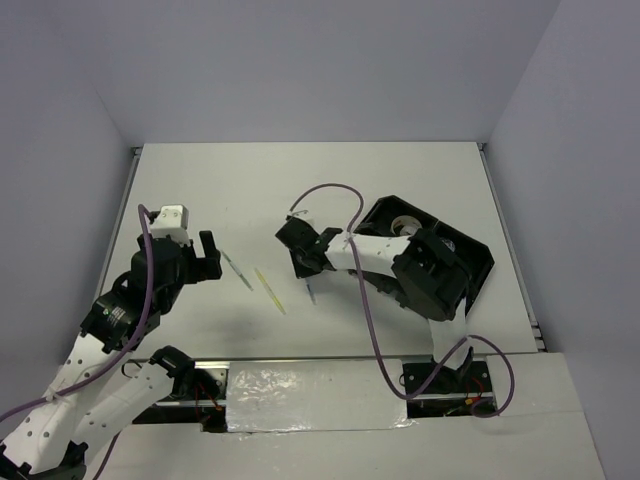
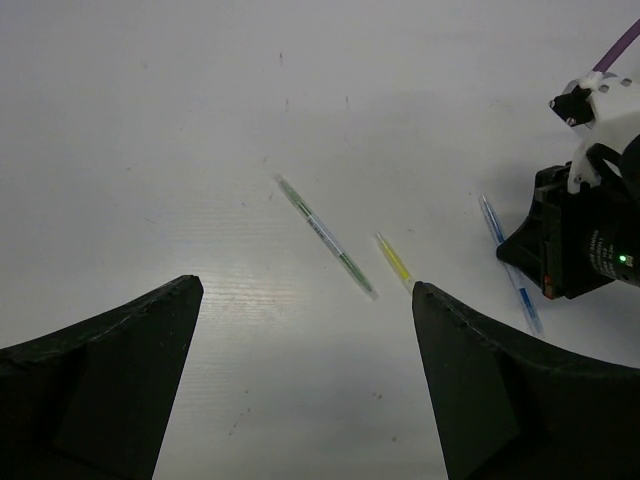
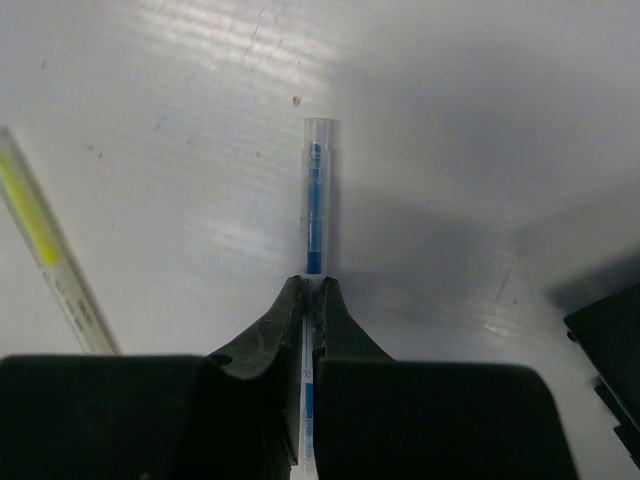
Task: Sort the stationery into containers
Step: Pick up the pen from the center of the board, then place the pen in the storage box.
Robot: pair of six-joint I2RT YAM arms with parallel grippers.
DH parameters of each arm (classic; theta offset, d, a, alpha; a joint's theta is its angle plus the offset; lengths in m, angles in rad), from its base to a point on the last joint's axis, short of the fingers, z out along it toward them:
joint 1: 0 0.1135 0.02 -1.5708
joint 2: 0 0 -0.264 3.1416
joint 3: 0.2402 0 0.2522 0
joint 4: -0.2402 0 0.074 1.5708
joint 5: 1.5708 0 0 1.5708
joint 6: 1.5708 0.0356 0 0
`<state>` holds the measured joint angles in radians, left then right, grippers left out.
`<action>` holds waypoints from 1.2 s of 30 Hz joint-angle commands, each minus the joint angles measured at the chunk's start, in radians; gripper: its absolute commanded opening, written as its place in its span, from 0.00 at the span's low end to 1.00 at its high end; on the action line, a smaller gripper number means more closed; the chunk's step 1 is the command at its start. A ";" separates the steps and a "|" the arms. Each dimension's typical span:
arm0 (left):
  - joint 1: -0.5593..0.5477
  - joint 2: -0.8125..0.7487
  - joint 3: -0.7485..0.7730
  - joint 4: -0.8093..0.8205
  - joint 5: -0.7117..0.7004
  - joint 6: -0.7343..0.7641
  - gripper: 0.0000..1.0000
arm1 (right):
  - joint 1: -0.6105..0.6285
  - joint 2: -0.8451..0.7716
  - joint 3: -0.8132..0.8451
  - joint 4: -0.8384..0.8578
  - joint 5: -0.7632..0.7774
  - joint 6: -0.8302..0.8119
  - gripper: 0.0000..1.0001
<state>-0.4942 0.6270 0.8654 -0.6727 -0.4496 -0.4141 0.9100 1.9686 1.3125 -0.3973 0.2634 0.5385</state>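
**Right gripper** (image 3: 312, 290): jaws clenched on the blue pen (image 3: 318, 200), gripping it along its barrel, with the capped clear end projecting ahead of the fingertips. Whether the pen is clear of the table (image 1: 300, 180) or resting on it cannot be told from the wrist view. The pen sits just left of the table's centre, nearer the near edge than the far one. The yellow pen (image 3: 40, 230) lies beside it to the left, apart. The black organizer tray (image 1: 478, 262) stands towards the right edge, partly under the right arm.

**Left gripper** (image 2: 307, 288): jaws released wide, holding nothing, above the left half of the table. The green pen (image 2: 325, 235) lies ahead of it, near the yellow pen.
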 commanded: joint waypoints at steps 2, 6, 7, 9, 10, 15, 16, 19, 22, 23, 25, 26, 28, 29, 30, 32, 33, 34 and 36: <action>-0.001 0.000 0.001 0.047 0.019 0.029 0.99 | 0.004 -0.236 -0.050 0.067 -0.079 -0.173 0.00; -0.003 -0.003 0.000 0.048 0.025 0.032 0.99 | -0.025 -0.408 -0.076 0.037 -0.039 -0.336 0.00; -0.003 -0.003 0.001 0.050 0.025 0.031 0.99 | -0.057 -0.430 -0.076 0.020 -0.032 -0.385 0.00; -0.001 -0.001 0.000 0.050 0.028 0.032 0.99 | -0.104 -0.473 -0.062 -0.053 -0.032 -0.428 0.00; -0.003 -0.001 0.000 0.050 0.028 0.032 0.99 | -0.143 -0.484 -0.067 -0.086 -0.023 -0.464 0.00; -0.003 -0.003 -0.003 0.053 0.035 0.034 0.99 | -0.240 -0.562 -0.110 -0.117 -0.020 -0.576 0.00; -0.001 -0.003 -0.005 0.053 0.035 0.034 1.00 | -0.255 -0.573 -0.122 -0.112 -0.007 -0.584 0.00; -0.001 0.004 -0.005 0.055 0.038 0.035 0.99 | -0.321 -0.577 -0.136 -0.113 -0.007 -0.592 0.00; -0.003 0.010 -0.003 0.055 0.040 0.037 0.99 | -0.350 -0.580 -0.160 -0.114 -0.010 -0.611 0.00; -0.003 0.011 -0.003 0.055 0.042 0.035 0.99 | -0.352 -0.580 -0.163 -0.115 -0.007 -0.611 0.00; -0.003 0.014 -0.005 0.056 0.043 0.035 0.99 | -0.353 -0.573 -0.171 -0.120 -0.004 -0.608 0.02; -0.003 0.017 -0.005 0.056 0.045 0.037 0.99 | -0.353 -0.568 -0.171 -0.123 0.002 -0.604 0.03; -0.003 0.019 -0.005 0.055 0.043 0.035 0.99 | -0.353 -0.548 -0.173 -0.127 0.007 -0.595 0.07; -0.003 0.019 -0.003 0.055 0.042 0.037 0.99 | -0.353 -0.539 -0.173 -0.129 0.022 -0.589 0.08; -0.003 0.017 -0.003 0.055 0.042 0.037 0.99 | -0.353 -0.528 -0.171 -0.135 0.030 -0.585 0.08; -0.001 0.017 -0.006 0.056 0.045 0.037 0.99 | -0.353 -0.499 -0.168 -0.153 0.040 -0.574 0.08; -0.001 0.017 -0.006 0.056 0.045 0.037 0.99 | -0.355 -0.488 -0.174 -0.155 0.040 -0.568 0.08; -0.003 0.017 -0.005 0.056 0.046 0.037 0.99 | -0.353 -0.488 -0.177 -0.153 0.039 -0.565 0.08; -0.003 0.019 -0.006 0.056 0.046 0.037 0.99 | -0.353 -0.488 -0.190 -0.150 0.040 -0.555 0.10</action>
<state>-0.4946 0.6460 0.8627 -0.6624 -0.4133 -0.3939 0.5537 1.4796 1.1370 -0.5293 0.2813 -0.0341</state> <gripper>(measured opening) 0.994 0.107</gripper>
